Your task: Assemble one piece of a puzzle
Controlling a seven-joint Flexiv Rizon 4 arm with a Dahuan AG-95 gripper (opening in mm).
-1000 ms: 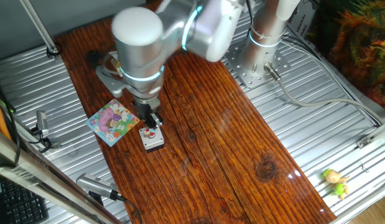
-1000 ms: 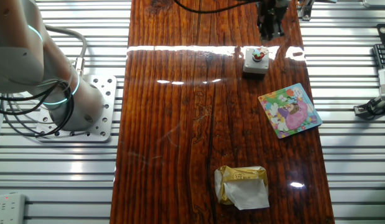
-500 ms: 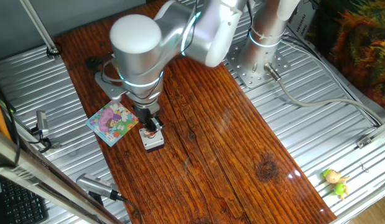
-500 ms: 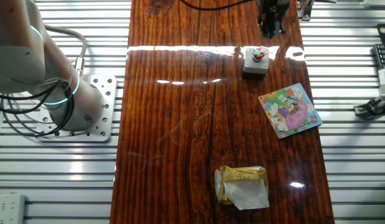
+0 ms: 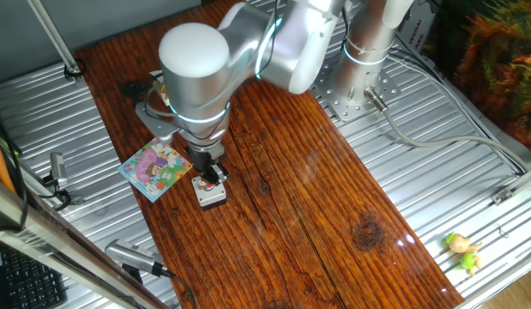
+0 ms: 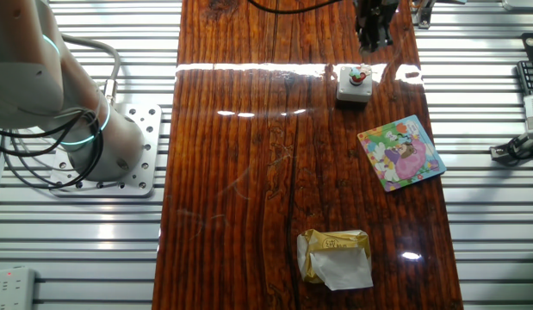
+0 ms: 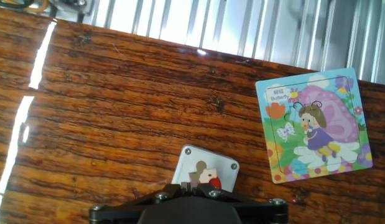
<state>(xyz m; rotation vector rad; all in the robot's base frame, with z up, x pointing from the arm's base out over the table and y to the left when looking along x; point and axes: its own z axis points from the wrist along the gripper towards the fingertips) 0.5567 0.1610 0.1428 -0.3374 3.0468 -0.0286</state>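
The puzzle (image 7: 313, 124) lies flat on the wooden board, a pastel cartoon picture with a light-blue edge, also seen in both fixed views (image 5: 153, 168) (image 6: 401, 152). Beside it stands a small grey box (image 7: 226, 167) (image 5: 214, 199) (image 6: 352, 93) with a red button. A tiny whitish shape that looks like the piece (image 7: 199, 168) (image 6: 356, 74) rests on top of the button. My gripper (image 7: 193, 186) (image 5: 213, 169) (image 6: 372, 39) hangs just above the box. Its fingers stand pressed together and I see nothing between them.
A crumpled yellow packet (image 6: 335, 257) lies on the wood on the far side from the box. The arm's base plate (image 6: 111, 146) sits on the ribbed metal beside the board. A small green-yellow toy (image 5: 462, 251) lies on the metal at the far corner.
The arm has shifted slightly sideways over the grey box. The puzzle, the box and the small shape on it have stayed where they were.
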